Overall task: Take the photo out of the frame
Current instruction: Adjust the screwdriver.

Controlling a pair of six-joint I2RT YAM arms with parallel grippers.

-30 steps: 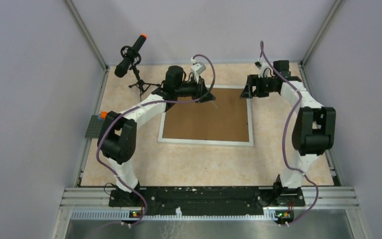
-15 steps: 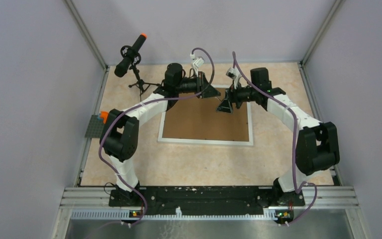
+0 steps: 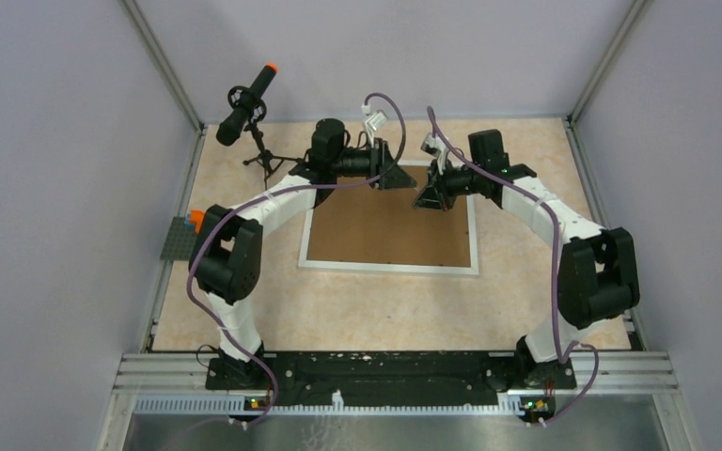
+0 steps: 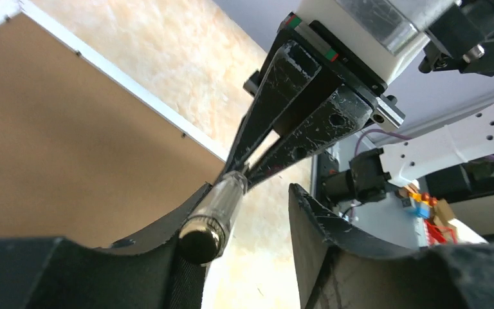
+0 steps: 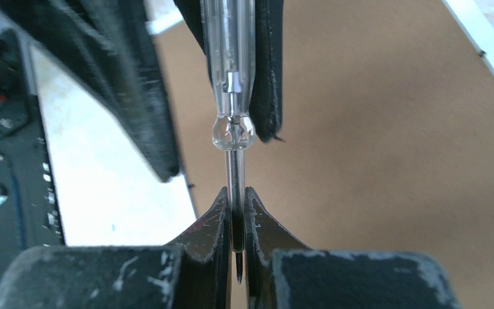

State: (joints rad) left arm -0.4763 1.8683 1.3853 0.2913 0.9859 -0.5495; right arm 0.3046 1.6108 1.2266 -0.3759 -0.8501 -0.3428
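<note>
Brown backing board (image 3: 385, 230) covers the frame (image 3: 385, 267), face down on the table (image 3: 357, 310) (photo hidden beneath, nothing removed yet), while the right gripper (image 5: 236, 196) pinches the screwdriver (image 5: 231, 64) shaft and the left gripper (image 4: 252, 193) stands half open around its handle.

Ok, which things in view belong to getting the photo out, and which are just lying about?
Job: white frame, face down; its brown backing board; clear-handled screwdriver, shaft pinched in the right gripper, handle inside the open left gripper. No photo visible.
Lying about: microphone on tripod, far left; grey studded plate with orange brick, left table edge.
</note>
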